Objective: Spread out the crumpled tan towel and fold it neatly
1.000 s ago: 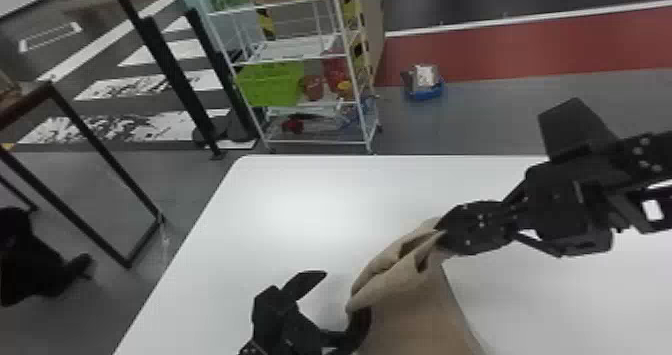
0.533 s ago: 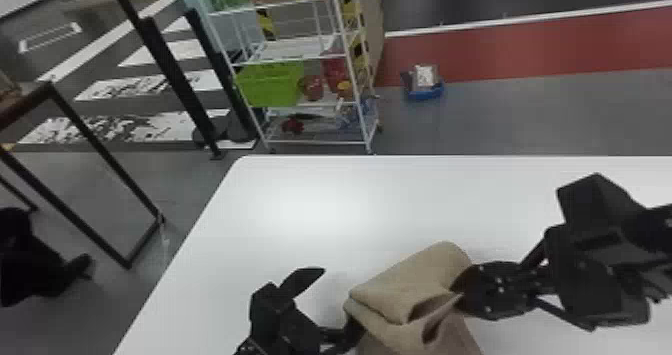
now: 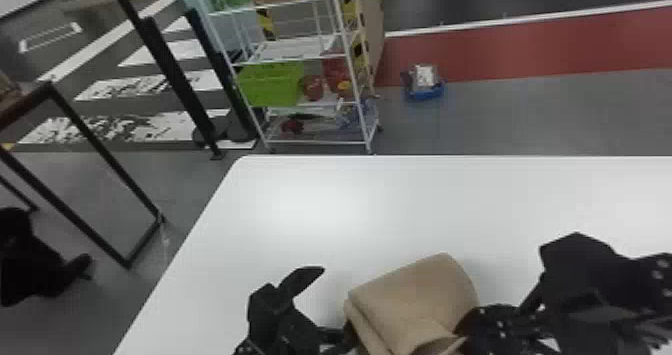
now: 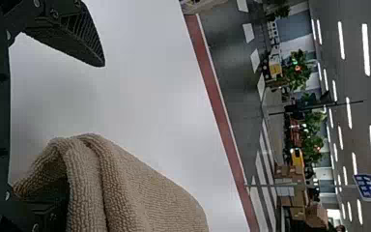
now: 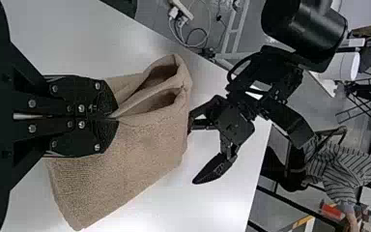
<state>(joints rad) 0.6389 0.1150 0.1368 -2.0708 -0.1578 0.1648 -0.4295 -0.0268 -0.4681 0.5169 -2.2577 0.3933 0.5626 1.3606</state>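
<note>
Right gripper (image 5: 113,116) pinching tan towel (image 5: 125,152), holding layers together | left gripper (image 3: 337,303) gaping, one finger probably bracing the fold

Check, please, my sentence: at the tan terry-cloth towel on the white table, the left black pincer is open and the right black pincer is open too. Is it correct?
Not fully: the right black pincer is shut on the tan terry-cloth towel, as the right wrist view shows. The left black pincer is open, as you wrote.
</note>
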